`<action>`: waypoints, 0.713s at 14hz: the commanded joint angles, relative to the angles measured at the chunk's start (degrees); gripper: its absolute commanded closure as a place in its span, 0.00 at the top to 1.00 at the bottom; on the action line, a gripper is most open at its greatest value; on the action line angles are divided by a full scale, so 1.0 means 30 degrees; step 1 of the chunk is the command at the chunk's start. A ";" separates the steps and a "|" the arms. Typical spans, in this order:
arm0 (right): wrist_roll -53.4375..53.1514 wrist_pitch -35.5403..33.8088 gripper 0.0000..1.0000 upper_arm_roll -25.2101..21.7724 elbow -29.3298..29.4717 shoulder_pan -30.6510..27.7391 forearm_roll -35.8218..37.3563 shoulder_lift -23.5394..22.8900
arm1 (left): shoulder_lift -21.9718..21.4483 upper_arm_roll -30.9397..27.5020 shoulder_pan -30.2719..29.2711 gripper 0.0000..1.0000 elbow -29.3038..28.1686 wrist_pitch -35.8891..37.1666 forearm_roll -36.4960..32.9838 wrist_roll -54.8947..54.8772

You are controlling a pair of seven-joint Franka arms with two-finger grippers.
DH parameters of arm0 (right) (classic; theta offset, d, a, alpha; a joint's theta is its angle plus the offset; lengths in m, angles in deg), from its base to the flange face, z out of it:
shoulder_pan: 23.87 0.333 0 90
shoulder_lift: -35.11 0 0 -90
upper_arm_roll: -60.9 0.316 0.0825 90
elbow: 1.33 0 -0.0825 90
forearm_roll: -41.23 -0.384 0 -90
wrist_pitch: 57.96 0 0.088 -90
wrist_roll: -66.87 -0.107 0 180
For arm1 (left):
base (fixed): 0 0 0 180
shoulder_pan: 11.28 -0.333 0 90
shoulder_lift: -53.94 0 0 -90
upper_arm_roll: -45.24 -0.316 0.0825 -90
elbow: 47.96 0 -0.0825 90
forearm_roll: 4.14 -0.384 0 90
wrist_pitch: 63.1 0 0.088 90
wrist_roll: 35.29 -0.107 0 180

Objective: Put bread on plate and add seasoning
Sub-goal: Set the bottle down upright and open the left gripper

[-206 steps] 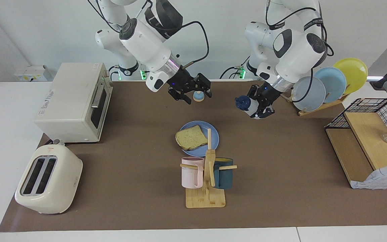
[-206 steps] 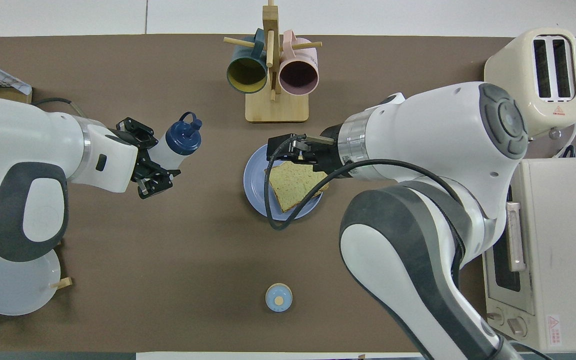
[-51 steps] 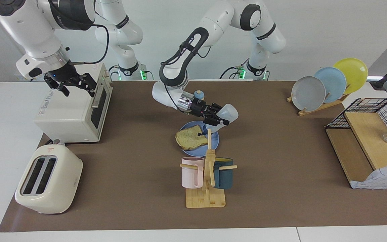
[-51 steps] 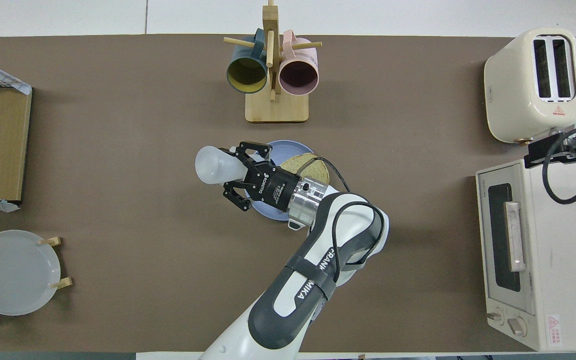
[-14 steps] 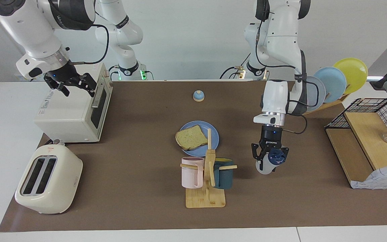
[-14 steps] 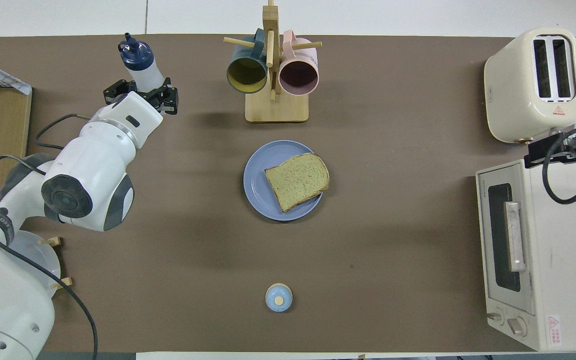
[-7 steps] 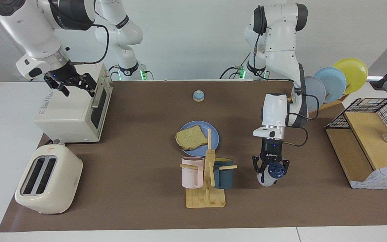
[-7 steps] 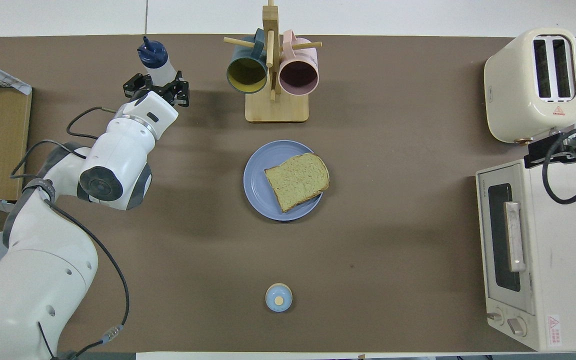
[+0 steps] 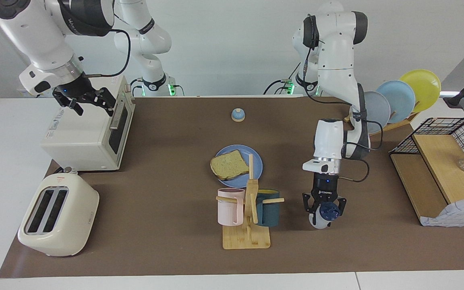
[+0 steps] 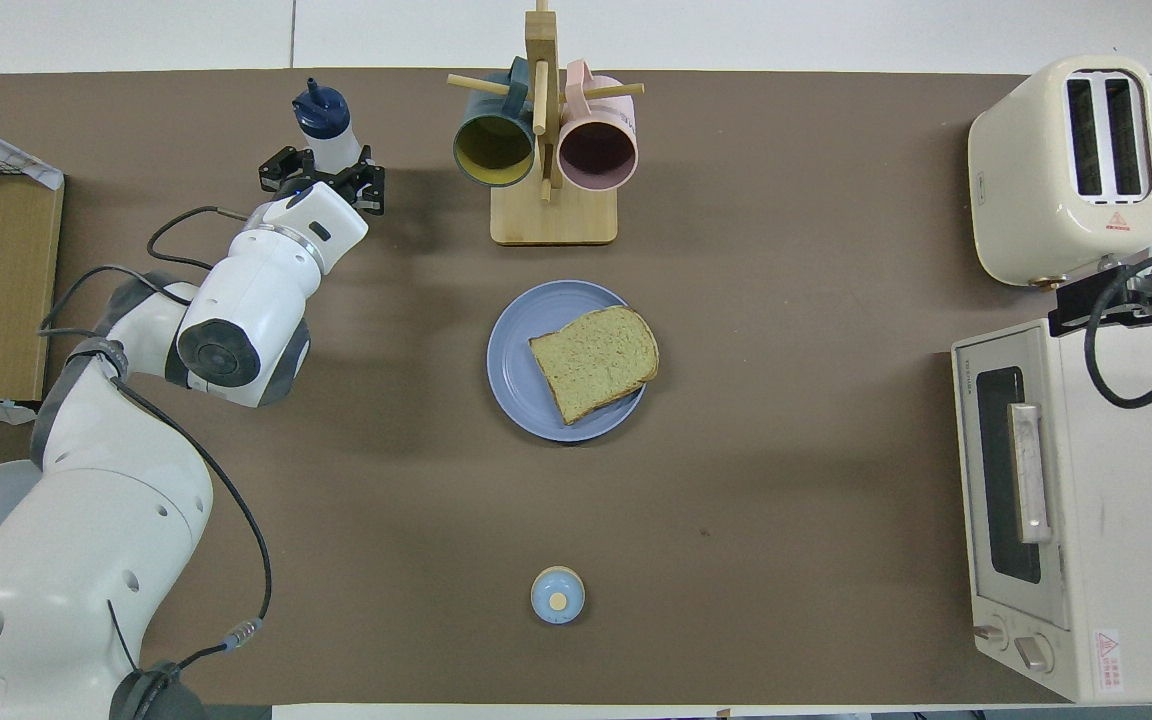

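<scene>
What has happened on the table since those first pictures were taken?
The left gripper, still shut on the seasoning bottle, tipped it over the bread and has now carried it down beside the mug rack, toward the left arm's end of the table. The right gripper drew back from the plate and hangs open over the toaster oven. Bread, plate, bell and toaster stayed put.

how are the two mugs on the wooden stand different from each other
The pink mug is pale pink and ribbed down its side; the teal mug is dark teal and looks smooth. From overhead, the pink mug is pinkish-dark inside, while the teal mug is yellowish inside. The teal mug hangs toward the left arm's end of the table, the pink mug toward the right arm's. Both hang on the same wooden stand and look about equal in size.
</scene>
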 commanded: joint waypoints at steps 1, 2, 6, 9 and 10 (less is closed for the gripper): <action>0.0447 0.0011 1.00 0.0136 -0.0222 -0.0215 0.0000 0.0202 | 0.0148 0.0058 -0.0133 0.00 -0.0244 -0.0365 -0.0324 0.0133; 0.0447 0.0011 1.00 0.0135 -0.0222 -0.0215 0.0000 0.0202 | 0.0148 0.0058 -0.0162 0.00 -0.0304 -0.0365 -0.0499 0.0133; 0.0447 0.0011 1.00 0.0135 -0.0222 -0.0215 0.0000 0.0202 | 0.0031 0.0029 -0.0163 0.00 -0.0772 -0.0365 -0.0588 0.0133; 0.0447 0.0011 1.00 0.0136 -0.0222 -0.0215 0.0000 0.0202 | -0.0057 0.0058 -0.0221 0.19 -0.1066 -0.0365 -0.0852 0.0133; 0.0447 0.0011 1.00 0.0135 -0.0222 -0.0215 0.0000 0.0202 | -0.0057 0.0058 -0.0250 0.24 -0.1124 -0.0365 -0.0852 0.0133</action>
